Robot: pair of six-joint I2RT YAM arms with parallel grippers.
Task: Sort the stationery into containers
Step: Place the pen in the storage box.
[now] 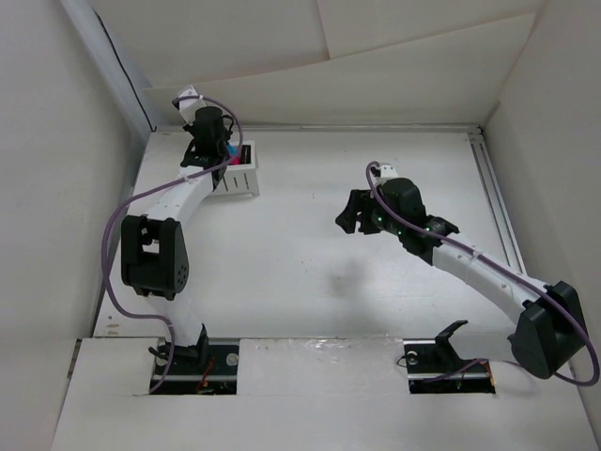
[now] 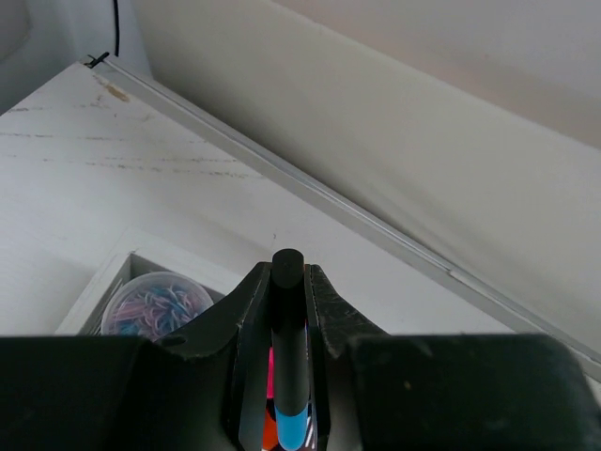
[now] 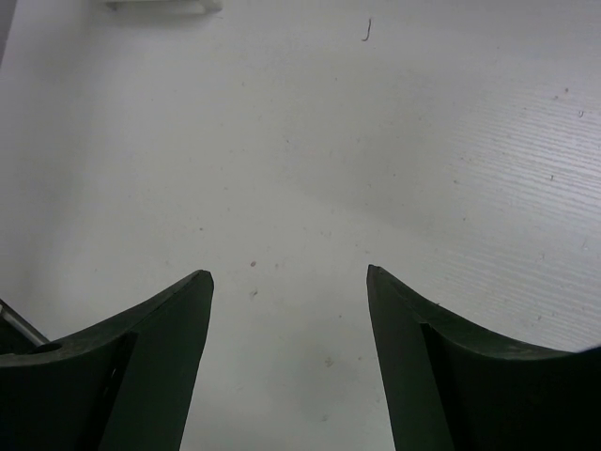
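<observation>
The left hand (image 2: 286, 274) grips a highlighter (image 2: 288, 329) lengthwise; the box (image 2: 99, 287) (round tub inside) lies at 8 o'clock. The right hand (image 3: 289, 282) is open.

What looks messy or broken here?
Nothing stands out. The left hand grips a black highlighter over the white box, the round tub sits in one compartment, and the right hand hangs open above the table.

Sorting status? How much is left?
Done: translucent tub sits in one compartment of the white box. In hand: left end effector shut on a blue-capped highlighter over the box. Left: release it. Top view shows no other loose stationery on the table; right end effector is open and empty.
</observation>
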